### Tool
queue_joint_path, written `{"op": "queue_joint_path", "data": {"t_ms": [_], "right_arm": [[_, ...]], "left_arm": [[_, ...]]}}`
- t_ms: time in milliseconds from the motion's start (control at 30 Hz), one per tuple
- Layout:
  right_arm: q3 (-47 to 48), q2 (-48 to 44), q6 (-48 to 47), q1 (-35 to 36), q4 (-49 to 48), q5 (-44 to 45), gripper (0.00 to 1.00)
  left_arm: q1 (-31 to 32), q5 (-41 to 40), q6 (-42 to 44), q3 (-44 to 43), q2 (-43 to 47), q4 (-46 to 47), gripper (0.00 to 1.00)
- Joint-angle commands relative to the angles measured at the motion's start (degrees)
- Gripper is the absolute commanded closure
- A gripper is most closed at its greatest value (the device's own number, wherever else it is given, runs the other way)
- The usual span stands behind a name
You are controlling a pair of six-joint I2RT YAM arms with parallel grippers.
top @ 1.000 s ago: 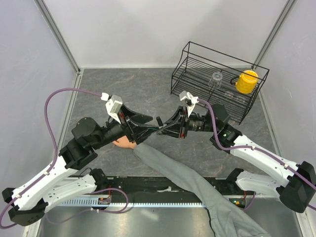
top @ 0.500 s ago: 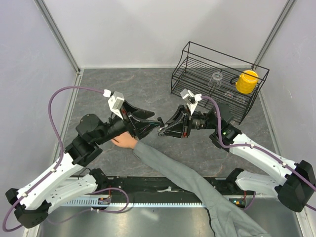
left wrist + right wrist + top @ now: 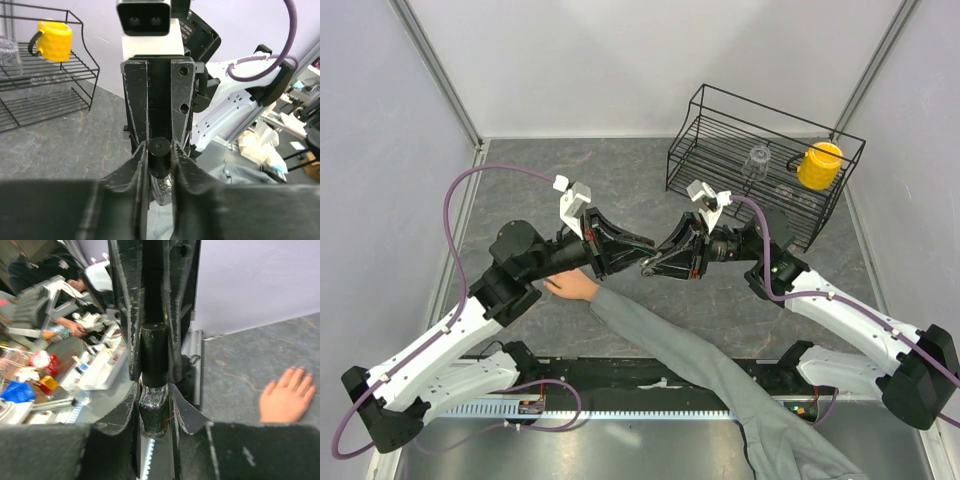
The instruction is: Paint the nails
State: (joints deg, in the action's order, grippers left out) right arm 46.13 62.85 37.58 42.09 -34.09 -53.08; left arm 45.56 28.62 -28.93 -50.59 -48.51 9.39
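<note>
Grey table (image 3: 570, 190), top view: is lying under both arms, with a wire rack (image 3: 760, 215) standing at 2 o'clock.
Rack load: a yellow mug (image 3: 819, 165) and a clear glass (image 3: 757, 160) are sitting inside.
Hand (image 3: 572, 287): is lying flat on the table at 8 o'clock of centre, partly under the left arm, with its grey sleeve (image 3: 680, 350) trailing off to 5 o'clock.
Nails, top view: too small to make out.
Arms: the left gripper (image 3: 642, 255) and right gripper (image 3: 650, 265) are meeting tip to tip at centre, above the sleeve's cuff.
Left gripper, left wrist view: its fingers are pinching a black cap (image 3: 159, 149) from 9 and 3 o'clock, with only the cap's width between them.
Right gripper, left wrist view: is facing in from 12 o'clock.
Right gripper, right wrist view: is clamping narrowly on a dark glittery bottle (image 3: 152, 412) at 6 o'clock.
Cap, right wrist view: is sticking up toward 12 o'clock between the left gripper's fingers.
Nails (image 3: 299, 371), right wrist view: are showing red at the fingertips at 3 o'clock, on the table, well apart from the bottle.
</note>
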Motion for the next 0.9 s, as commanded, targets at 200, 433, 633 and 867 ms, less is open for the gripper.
{"op": "queue_joint_path", "data": {"t_ms": [200,433,633,867], "right_arm": [[13.36,1.22,-29.31,14.75,35.39,48.35,1.00],[12.32,6.58,-31.52,28.31,26.18,87.18,1.00],[10.22,4.23,-32.49,25.95,23.11,75.17,1.00],[3.35,-2.12,-26.60,13.12,19.84,35.22,1.00]], "left_arm": [[3.19,-22.34,4.49,-7.75,-2.55,-13.24,0.98],[11.74,-53.22,0.38,-19.54,-13.00,-27.04,0.98],[11.57,-46.75,0.62,-19.38,-12.23,-26.01,0.75],[2.28,-26.81,2.21,-12.26,-2.92,-18.27,0.32]]}}
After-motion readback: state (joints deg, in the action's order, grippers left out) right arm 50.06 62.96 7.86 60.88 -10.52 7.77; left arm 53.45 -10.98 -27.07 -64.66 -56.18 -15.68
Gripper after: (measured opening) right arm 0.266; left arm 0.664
